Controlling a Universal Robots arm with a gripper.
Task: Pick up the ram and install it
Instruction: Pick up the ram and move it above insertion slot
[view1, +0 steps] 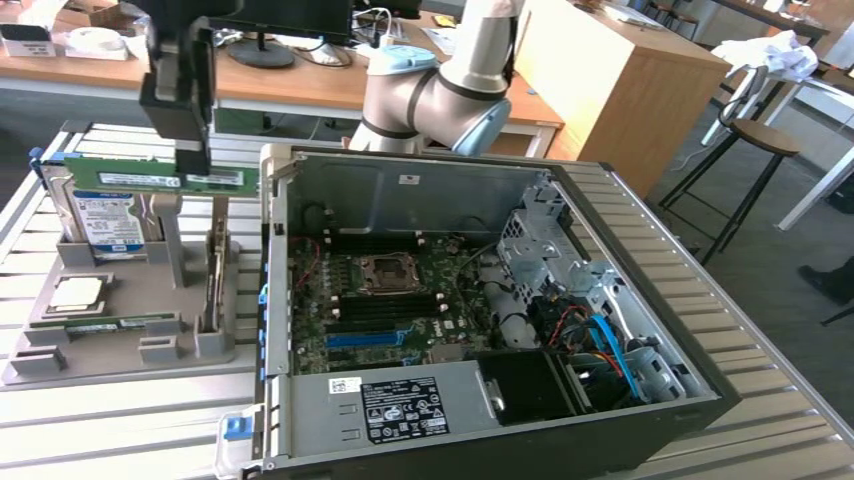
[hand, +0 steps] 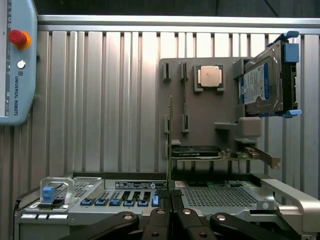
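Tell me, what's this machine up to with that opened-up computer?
A robot arm's black gripper is shut on the ram, a long, thin green circuit-board stick. It holds the ram in the air above a grey plastic parts holder on the slatted metal table. The open black computer case lies beside the holder, on the exterior view's right, with its motherboard exposed. The ram is not yet installed.

Exterior high, oblique; wrist close, downward; share parts tray (view1: 134, 287).

The gripper (view1: 194, 165) runs off the exterior view's top edge and covers part of the ram (view1: 127, 175). The ram's label print is too small to read.
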